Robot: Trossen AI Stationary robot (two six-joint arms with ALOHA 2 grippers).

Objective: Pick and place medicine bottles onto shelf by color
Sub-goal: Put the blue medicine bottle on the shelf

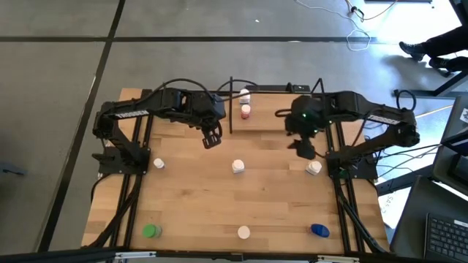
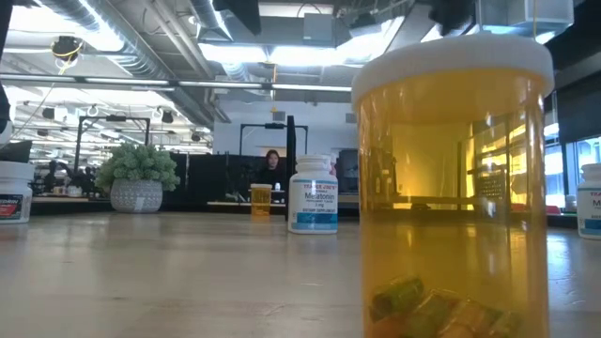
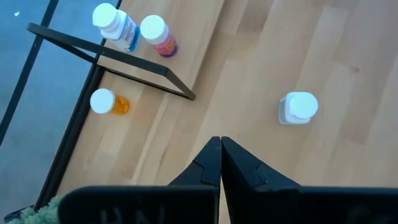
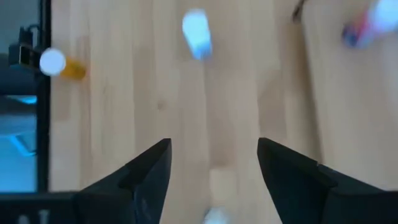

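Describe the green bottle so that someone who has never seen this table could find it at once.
Start at the big wooden table seen from above and go to its near edge, on the left arm's side. There the green bottle stands alone in the corner. It is the only green one; the blue bottle sits in the opposite corner.

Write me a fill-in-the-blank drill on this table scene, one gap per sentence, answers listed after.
1. The left gripper has its fingers ____.
2. The right gripper has its fingers ____.
3. At the table's near edge in the high view, the white bottle stands between the green bottle and the ____ bottle.
4. In the low view, the closest bottle has a see-through body coloured ____.

Missing words: shut; open; blue; orange
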